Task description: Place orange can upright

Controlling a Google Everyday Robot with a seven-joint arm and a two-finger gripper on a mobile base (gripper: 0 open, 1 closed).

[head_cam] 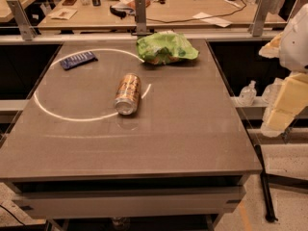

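The orange can [128, 94] is lying on its side mid-table [192, 129], open surface stretching to the near and right edges, while the gripper [288, 100] is hanging beyond the right edge, open and empty.

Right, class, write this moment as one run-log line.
can: on its side, middle of table | gripper: right edge, beside table, apart from can | upright: not yet
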